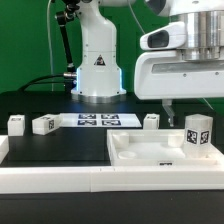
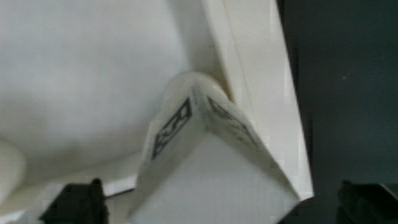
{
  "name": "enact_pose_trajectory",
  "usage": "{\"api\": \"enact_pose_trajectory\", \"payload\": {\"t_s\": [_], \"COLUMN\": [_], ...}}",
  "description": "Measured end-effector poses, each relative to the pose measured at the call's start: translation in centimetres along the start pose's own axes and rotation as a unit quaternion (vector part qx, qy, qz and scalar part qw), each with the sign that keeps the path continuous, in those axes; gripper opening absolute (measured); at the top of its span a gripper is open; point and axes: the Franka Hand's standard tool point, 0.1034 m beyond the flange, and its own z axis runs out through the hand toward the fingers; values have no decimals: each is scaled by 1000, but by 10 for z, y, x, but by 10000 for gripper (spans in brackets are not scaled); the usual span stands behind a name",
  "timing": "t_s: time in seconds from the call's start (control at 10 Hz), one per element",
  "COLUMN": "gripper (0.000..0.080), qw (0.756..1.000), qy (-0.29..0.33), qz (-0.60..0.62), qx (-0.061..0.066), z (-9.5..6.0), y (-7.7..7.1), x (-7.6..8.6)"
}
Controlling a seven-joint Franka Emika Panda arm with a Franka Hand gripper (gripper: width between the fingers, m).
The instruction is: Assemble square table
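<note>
Gripper (image 2: 222, 205) is open: the wrist view shows both dark fingertips (image 2: 80, 200) spread wide, holding nothing, with a tagged leg (image 2: 192, 130) below and between them and touching neither.

Task thing: the table top (image 1: 150, 150) lies flat on the black table, up against the white rail (image 1: 60, 176) in front.

Step in hand, my read: get a grip on the leg under the gripper so it can be seated in the table top. I can't tell for sure which leg in the exterior view that is; probably the one standing on the table top.

To do it well:
- Centre the jaws over the leg before going down. It sits close to the table top's edge, so one finger has little room.
- Go straight down and close on two opposite flat faces, not across a corner.
- Keep the leg upright while turning. A tilt would likely jam it.
- Don't push sideways. The table top looks loose and could slide.

Counts, placed from the table top:
- Table top: 1.
- Legs: 4.
  - One leg (image 1: 198, 133) stands upright on it, at the exterior view's right end.
  - One leg (image 1: 151, 121) is just behind its far edge.
  - Two are well off to the exterior view's left, the nearer leg (image 1: 44, 124) and the farther leg (image 1: 15, 124).
- Marker board (image 1: 95, 120): 1, behind its left end.
- Rail: 1.
</note>
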Motion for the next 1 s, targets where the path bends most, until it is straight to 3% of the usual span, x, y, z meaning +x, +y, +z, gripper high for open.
{"api": "enact_pose_trajectory", "payload": {"t_s": [0.5,1.0], "gripper": [649,624], "qw": [976,944], "qy": [3,1], "qz": [-215,-329], "qx": [-10,-11], "z": [6,6], "y": [-2,4], "x": [-4,-3]}}
